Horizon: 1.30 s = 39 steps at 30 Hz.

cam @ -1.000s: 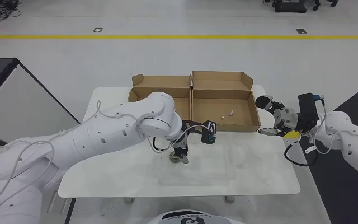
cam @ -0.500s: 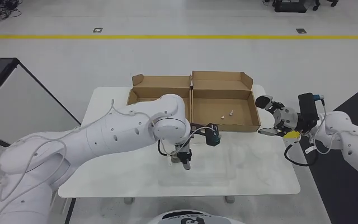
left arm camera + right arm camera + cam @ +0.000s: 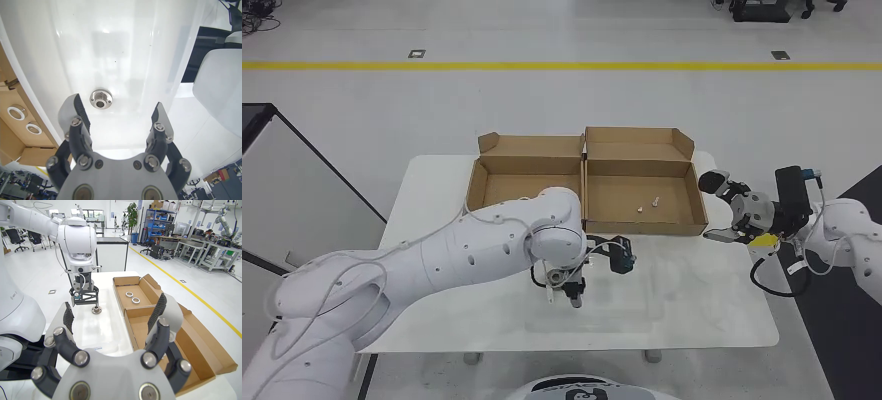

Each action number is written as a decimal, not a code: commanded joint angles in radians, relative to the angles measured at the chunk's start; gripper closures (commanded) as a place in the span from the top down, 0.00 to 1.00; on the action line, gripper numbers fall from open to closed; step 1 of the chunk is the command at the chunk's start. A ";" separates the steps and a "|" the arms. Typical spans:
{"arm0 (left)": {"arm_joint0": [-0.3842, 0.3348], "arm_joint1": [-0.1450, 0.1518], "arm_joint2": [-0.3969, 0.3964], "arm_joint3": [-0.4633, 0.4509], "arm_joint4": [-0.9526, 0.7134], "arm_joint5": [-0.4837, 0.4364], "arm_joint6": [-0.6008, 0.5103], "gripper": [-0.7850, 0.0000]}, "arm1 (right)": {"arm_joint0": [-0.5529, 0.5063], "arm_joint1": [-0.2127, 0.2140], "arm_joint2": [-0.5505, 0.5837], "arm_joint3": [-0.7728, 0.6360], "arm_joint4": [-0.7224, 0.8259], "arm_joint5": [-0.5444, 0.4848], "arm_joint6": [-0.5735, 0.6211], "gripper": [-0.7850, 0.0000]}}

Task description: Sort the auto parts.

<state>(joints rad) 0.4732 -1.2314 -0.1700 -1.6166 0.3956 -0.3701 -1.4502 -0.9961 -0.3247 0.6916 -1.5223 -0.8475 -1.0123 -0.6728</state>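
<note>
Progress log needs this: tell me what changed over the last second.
The left arm drew toward the near edge of the table, uncovering more of the left box; the left gripper, open, shifted slightly that way over the metal flange without gripping it. The right gripper and right box stayed put.

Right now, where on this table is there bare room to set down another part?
Free: the tray's half toward the right gripper, the table strip between tray and that edge, and most of the right box floor beside two small white parts. Crowded: around the flanged hub under the left gripper, fingers open.
</note>
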 commanded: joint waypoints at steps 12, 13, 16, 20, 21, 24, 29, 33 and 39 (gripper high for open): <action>0.036 0.013 0.000 0.044 0.059 -0.023 0.023 0.64 | 0.000 0.000 0.000 0.000 0.000 0.000 -0.001 1.00; 0.037 0.014 0.000 0.048 0.065 -0.026 0.026 0.64 | 0.000 0.000 0.000 0.000 0.000 0.000 -0.001 1.00; 0.045 0.020 0.000 0.060 0.080 -0.029 0.029 0.63 | 0.000 0.000 0.000 0.000 0.000 0.000 -0.001 1.00; 0.052 0.025 0.000 0.074 0.091 -0.032 0.032 0.55 | 0.000 0.000 0.000 0.000 0.000 0.000 -0.001 1.00; 0.053 0.026 0.000 0.077 0.094 -0.033 0.033 0.53 | 0.000 0.000 0.000 0.000 0.000 0.000 -0.001 1.00; 0.060 0.028 0.000 0.089 0.102 -0.037 0.037 0.50 | 0.000 0.000 0.000 0.000 0.000 0.000 -0.001 1.00; 0.066 0.029 0.000 0.107 0.118 -0.046 0.046 0.50 | 0.000 0.000 0.000 0.000 0.000 0.000 -0.001 1.00; 0.069 0.027 0.000 0.123 0.138 -0.052 0.052 0.49 | 0.000 0.000 0.000 0.000 0.000 0.000 -0.001 1.00; 0.082 0.020 0.000 0.148 0.152 -0.061 0.061 0.47 | 0.000 0.000 0.000 0.000 0.000 0.000 -0.001 1.00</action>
<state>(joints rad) 0.5538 -1.2104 -0.1700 -1.4739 0.5455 -0.4290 -1.3913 -0.9961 -0.3247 0.6916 -1.5223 -0.8475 -1.0123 -0.6728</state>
